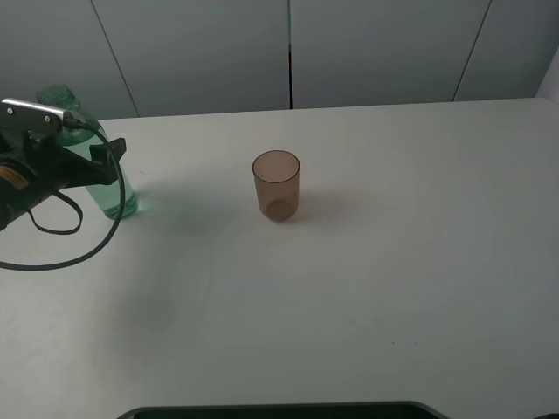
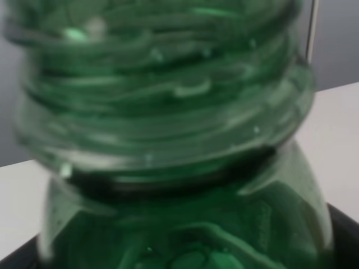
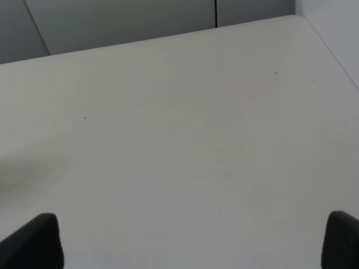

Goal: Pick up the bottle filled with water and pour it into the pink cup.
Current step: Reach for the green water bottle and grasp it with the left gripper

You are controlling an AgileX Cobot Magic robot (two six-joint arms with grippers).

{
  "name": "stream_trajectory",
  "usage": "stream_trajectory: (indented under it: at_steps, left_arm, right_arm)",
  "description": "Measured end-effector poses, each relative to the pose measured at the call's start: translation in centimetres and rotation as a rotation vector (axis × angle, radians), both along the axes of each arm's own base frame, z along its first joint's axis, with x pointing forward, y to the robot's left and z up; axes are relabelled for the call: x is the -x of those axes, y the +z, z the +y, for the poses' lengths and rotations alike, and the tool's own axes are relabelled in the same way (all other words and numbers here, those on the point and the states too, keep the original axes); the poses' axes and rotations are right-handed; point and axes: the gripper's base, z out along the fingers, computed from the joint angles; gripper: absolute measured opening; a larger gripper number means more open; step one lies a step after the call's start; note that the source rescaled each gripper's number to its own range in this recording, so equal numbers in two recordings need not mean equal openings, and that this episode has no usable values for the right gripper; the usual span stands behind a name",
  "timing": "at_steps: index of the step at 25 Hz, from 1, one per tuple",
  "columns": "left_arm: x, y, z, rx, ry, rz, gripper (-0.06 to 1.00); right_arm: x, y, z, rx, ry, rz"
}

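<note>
Near edge of the white table is met by a dark strip at the bottom of the high view. Wide bare surface runs from there across the front and the whole right half.

Right gripper: two black fingertips set far apart, released, only bare tabletop between them. Table's far and right edges show beyond it.

Black cable hangs in a loop above the surface at left, under the left arm.

The pink cup stands upright mid-table, mouth up, open room all round, well apart from the bottle.

The bottle stands upright at far left, base on the table, near the far edge.

Left gripper comes in from the left edge, fingers spread wide either side of the bottle's body. Pad contact not clear. The wrist view is filled by the blurred green threaded neck.

Yellow mark on the left arm, too small to read.

Grey wall panels stand right behind the far edge.
</note>
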Motion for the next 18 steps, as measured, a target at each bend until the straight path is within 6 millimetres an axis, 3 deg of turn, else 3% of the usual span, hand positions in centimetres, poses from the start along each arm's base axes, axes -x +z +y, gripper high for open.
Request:
stream_trajectory:
  at_steps: [13,14,15,16,17,18]
  left_arm:
    - [-0.62,-0.44,-0.54,-0.004,-0.056,0.001,1.00]
    - [-0.62,-0.44,-0.54,-0.004,-0.056,0.001,0.97]
    - [-0.62,-0.44,-0.54,-0.004,-0.056,0.001,0.78]
    - [-0.62,-0.44,-0.54,-0.004,-0.056,0.001,0.47]
    - [-0.67,-0.40,-0.54,-0.001,-0.056,-0.002,0.02]
    - [-0.66,-0.38,-0.56,-0.001,-0.058,-0.004,0.04]
  right_arm:
    - [0.00,0.00,0.00,0.000,0.000,0.000]
    - [0.00,0.00,0.00,0.000,0.000,0.000]
    - [0.00,0.00,0.00,0.000,0.000,0.000]
    - [0.00,0.00,0.00,0.000,0.000,0.000]
    - [0.00,0.00,0.00,0.000,0.000,0.000]
    - [0.00,0.00,0.00,0.000,0.000,0.000]
